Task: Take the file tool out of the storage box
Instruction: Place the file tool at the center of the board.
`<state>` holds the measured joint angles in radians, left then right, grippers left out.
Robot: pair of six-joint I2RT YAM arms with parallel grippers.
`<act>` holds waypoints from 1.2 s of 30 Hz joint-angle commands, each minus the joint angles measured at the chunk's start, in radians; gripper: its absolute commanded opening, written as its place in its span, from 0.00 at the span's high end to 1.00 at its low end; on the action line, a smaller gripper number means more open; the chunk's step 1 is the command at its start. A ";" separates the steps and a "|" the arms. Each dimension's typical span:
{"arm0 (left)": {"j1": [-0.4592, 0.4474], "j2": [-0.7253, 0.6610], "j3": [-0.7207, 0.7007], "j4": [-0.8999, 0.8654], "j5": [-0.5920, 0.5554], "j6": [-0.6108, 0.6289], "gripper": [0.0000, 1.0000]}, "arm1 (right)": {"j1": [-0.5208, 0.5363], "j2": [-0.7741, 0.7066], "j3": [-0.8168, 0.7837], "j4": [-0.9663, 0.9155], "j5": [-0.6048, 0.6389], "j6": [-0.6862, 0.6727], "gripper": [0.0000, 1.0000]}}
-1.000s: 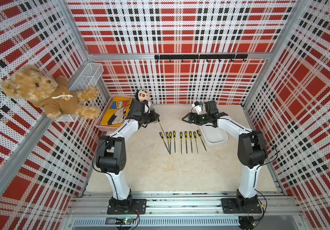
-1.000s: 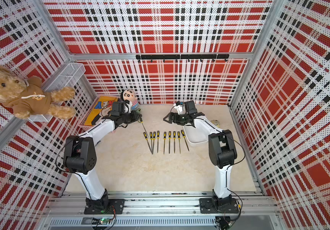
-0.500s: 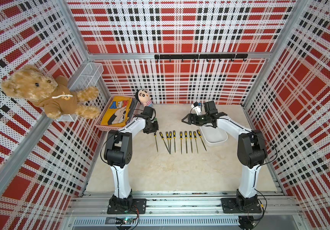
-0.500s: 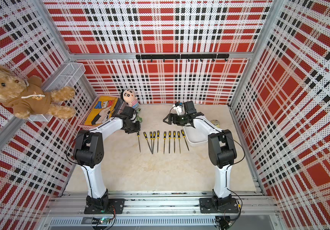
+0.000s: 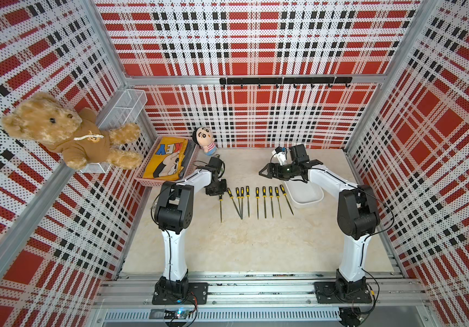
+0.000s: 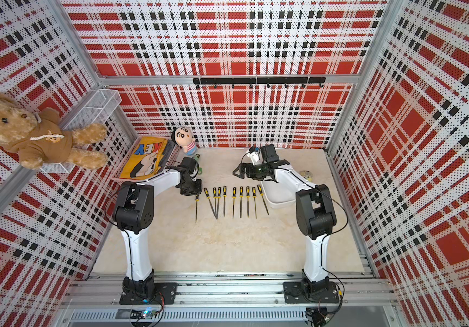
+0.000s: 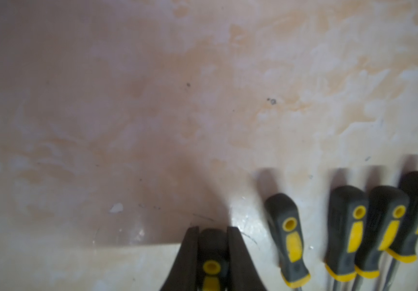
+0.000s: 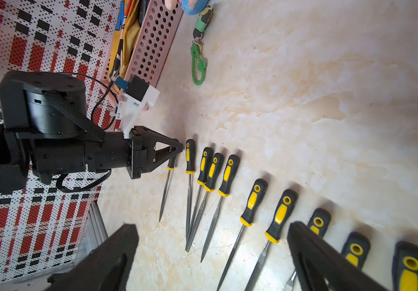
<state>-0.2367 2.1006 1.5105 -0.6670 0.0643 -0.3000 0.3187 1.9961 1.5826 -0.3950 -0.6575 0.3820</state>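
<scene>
The left tool (image 7: pixel 213 234) is clamping the needle file (image 5: pixel 221 209) by its black-and-yellow handle at the nine o'clock end of the file row (image 5: pixel 264 198) on the worktop (image 5: pixel 256 249), well apart from the storage box (image 5: pixel 308 201) at three o'clock, right tool (image 8: pixel 210 226) gaping, so releasing looks next.

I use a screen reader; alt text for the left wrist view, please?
The left end effector is shut on a file tool with a black-and-yellow plastic handle, over a beige marbled tabletop. More matching files lie beside it.
</scene>
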 commanded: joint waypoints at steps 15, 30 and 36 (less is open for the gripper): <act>-0.003 0.026 0.048 -0.012 -0.015 0.027 0.71 | -0.036 -0.023 0.125 -0.215 0.430 -0.053 0.15; -0.001 -0.042 0.083 0.023 0.055 0.013 0.66 | 0.022 0.119 0.254 -0.265 0.441 -0.003 1.00; 0.006 -0.051 0.079 0.023 0.055 0.020 0.66 | 0.022 0.151 0.290 -0.311 0.529 0.015 1.00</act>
<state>-0.2363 2.0865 1.5742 -0.6540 0.1055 -0.2863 0.3447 2.1235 1.8400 -0.6521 -0.1967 0.3794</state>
